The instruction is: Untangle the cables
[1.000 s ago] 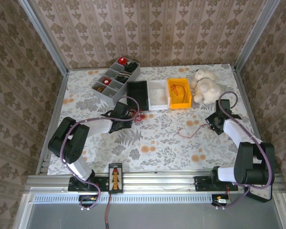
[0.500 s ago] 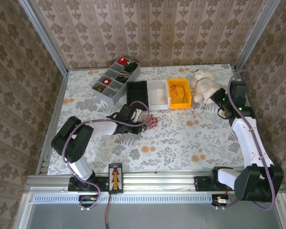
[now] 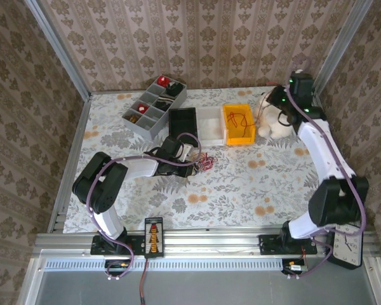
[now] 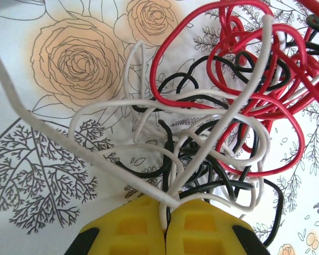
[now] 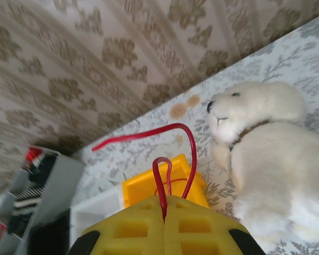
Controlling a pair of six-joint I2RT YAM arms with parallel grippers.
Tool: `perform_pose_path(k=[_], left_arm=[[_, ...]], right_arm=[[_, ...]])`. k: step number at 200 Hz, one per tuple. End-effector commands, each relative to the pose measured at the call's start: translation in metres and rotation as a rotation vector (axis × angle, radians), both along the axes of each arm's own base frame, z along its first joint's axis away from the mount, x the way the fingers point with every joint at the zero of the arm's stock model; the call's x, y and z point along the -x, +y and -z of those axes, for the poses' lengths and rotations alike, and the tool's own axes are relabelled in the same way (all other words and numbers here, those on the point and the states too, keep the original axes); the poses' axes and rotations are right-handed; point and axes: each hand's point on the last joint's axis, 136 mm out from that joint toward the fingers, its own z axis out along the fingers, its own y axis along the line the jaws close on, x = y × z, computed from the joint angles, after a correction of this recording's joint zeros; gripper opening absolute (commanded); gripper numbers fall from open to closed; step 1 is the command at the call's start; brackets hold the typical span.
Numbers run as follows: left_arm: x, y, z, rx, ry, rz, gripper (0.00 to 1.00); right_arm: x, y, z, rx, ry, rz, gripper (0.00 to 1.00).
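My left hand (image 4: 165, 226) is pinched together on the whitish cable (image 4: 95, 154), at the tangle of cables (image 4: 223, 106), red, black and whitish, lying near the tabletop's (image 3: 241, 184) middle; farther off, my right hand (image 5: 164, 212) is clamped on a red cable (image 5: 149, 135), raised over the yellow bin (image 5: 138, 186) beside the white plush bear (image 5: 271, 154) near the far right corner.

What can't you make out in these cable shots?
Left wrist: white cable is cut off by the left edge, so its end is unseen.
Right wrist: red cable has its lower part hidden behind the right gripper.
Top: tangle is too small to separate the strands.
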Motion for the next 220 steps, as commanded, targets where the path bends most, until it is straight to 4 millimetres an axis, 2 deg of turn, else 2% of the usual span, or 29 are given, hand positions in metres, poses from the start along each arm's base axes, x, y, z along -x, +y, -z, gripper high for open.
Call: perform_pose_path(k=[1,30,68,114,151,182,201,220], left_arm=[[0.000,0.000,0.001,-0.012,0.005,0.019,0.00],[0.001,0.003,0.005,-0.031,0.011,0.015,0.00],[0.005,0.007,0.010,-0.050,0.024,0.014,0.00],[0.009,0.010,0.020,-0.073,0.054,0.018,0.00],[0.010,0.009,0.024,-0.079,0.069,0.027,0.00],[0.010,0.009,0.024,-0.082,0.073,0.032,0.00],[0.010,0.009,0.024,-0.082,0.074,0.034,0.00],[0.011,0.007,0.022,-0.076,0.072,0.041,0.00]], right_arm=[[-0.019,0.014,0.020,0.132,0.054,-0.031,0.00],[-0.032,0.038,0.069,0.249,0.177,-0.078,0.00],[-0.034,0.067,0.134,0.277,0.343,-0.182,0.00],[-0.025,0.087,0.189,0.236,0.528,-0.283,0.00],[-0.025,0.092,0.219,0.209,0.631,-0.296,0.00],[-0.031,0.093,0.235,0.199,0.664,-0.282,0.00],[-0.034,0.094,0.235,0.191,0.661,-0.276,0.01],[-0.036,0.095,0.223,0.183,0.629,-0.269,0.03]])
